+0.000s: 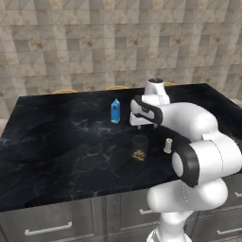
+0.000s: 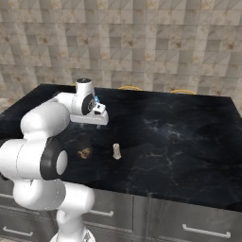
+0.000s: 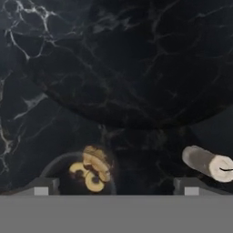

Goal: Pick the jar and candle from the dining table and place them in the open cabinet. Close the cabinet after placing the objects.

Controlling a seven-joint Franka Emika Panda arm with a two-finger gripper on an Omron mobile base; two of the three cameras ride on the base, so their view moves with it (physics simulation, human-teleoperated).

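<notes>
The jar (image 1: pixel 139 147) (image 2: pixel 84 145), a short dark glass cylinder with golden bits at its bottom, stands near the front of the black marble dining table (image 1: pixel 61 142) (image 2: pixel 179 137). The slim cream candle (image 1: pixel 167 145) (image 2: pixel 116 151) stands upright a little to its right. My gripper (image 1: pixel 140 125) (image 2: pixel 98 122) hangs open above the jar, pointing down and clear of it. In the hand view the jar (image 3: pixel 88 175) sits low between the fingertips, nearer the left one (image 3: pixel 41 186); the gripper (image 3: pixel 116 189) holds nothing and the candle (image 3: pixel 208 163) lies at the right. The cabinet is partly in view.
A blue carton (image 1: pixel 115 110) stands farther back on the table, just behind my hand. Yellow chair backs (image 1: pixel 64 90) (image 2: pixel 130 87) rise past the far edge, before a tiled wall. Grey drawer fronts with silver handles (image 1: pixel 47 229) (image 2: pixel 205 231) run below the front edge.
</notes>
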